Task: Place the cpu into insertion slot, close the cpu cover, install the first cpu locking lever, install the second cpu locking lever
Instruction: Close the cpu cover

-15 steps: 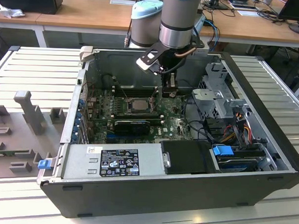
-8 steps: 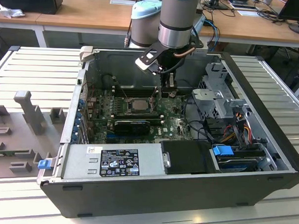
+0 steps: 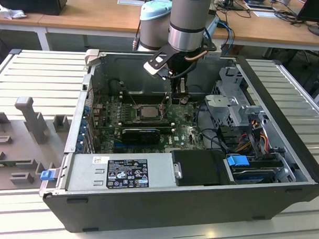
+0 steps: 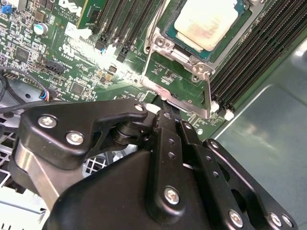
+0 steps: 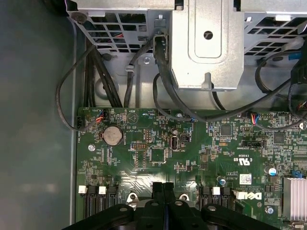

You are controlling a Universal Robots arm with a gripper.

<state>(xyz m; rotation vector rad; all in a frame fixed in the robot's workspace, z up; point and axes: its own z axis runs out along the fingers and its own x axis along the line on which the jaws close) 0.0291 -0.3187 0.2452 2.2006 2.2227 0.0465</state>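
We begin with the slatted surface (image 3: 35,73), which carries the open computer case (image 3: 146,208). The grey power supply box (image 3: 121,173) lies along the case's near wall. The arm (image 3: 190,21) reaches down into the case over the green motherboard (image 5: 158,158), close to the metal drive cage (image 5: 206,43).

The insertion slot (image 4: 180,45) sits on that board, with long black memory slots (image 4: 249,62) beside it. In the exterior view, the slot lies just to the exterior view's left of the pincer (image 3: 180,94) and a little nearer the camera.

We judge the first step done. The cpu (image 4: 207,21) lies flat in the slot with its pale face up. It is also visible in the exterior view (image 3: 147,112).

The cpu cover (image 4: 177,93) is not down over it. In the second wrist view its silvery frame stands raised off the slot on the pincer's side, and bare board shows through its window. Its free edge runs crosswise right at the tips of the pincer (image 4: 164,108). So the cover lies between the pincer and the cpu, and lowering it would mean swinging it away from the pincer and onto the slot.

The pincer (image 5: 163,189) has its two fingers (image 5: 157,191) drawn together with no real gap in both wrist views. The tips touch or nearly touch the cover's free edge. No metal is nipped between them.
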